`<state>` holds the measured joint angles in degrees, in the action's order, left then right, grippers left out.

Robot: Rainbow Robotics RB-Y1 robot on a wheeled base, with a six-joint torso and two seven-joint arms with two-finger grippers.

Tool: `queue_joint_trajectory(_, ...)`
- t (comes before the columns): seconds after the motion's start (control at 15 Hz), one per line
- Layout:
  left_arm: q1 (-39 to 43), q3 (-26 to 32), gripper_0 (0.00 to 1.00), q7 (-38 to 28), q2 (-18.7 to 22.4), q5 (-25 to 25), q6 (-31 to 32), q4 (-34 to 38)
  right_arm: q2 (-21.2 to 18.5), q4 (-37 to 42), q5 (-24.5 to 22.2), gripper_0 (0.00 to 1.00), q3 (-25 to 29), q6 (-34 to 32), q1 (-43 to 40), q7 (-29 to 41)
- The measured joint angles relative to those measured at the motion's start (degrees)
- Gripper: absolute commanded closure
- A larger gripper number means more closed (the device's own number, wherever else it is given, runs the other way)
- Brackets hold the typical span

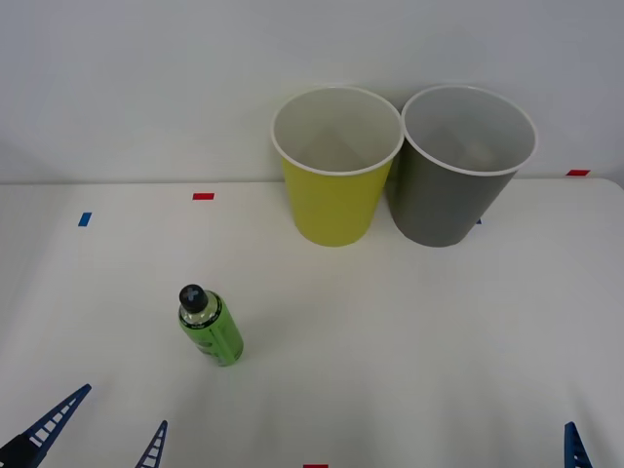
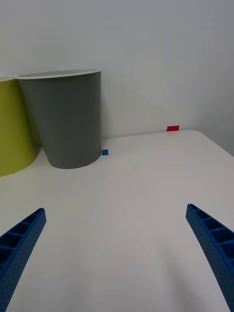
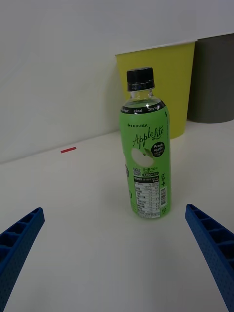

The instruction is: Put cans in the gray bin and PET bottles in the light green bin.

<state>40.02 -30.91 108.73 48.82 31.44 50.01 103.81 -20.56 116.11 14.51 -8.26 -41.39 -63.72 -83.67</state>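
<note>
Here the left end effector (image 3: 114, 258) gapes wide, empty, facing the upright bottle (image 3: 145, 151).

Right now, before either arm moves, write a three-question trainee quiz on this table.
1. True or false: the PET bottle lies on its side.
2. Which bin stands nearer the robot's right side: A) the light green bin, B) the gray bin?
3. Fill in: the bottle stands ahead of the open ____ hand, while the right hand is also open, over bare table.

Key:
1. False; it stands upright, black cap up.
2. B.
3. left.
</note>
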Motion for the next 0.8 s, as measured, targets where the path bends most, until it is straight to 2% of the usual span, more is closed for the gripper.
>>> queue_joint_trajectory(0.47, -13.1, -7.64, 0.0, -0.55, 2.57, 1.34, 0.05, -4.89, 0.0, -0.01, 0.0, 0.0, 0.0, 0.0, 0.0, 0.0)
queue_joint_trajectory(0.8, -22.2, -13.46, 0.0, -1.5, 3.02, 7.32, -0.02, -6.48, 0.0, 0.0, 0.0, 0.0, 0.0, 0.0, 0.0, 0.0)
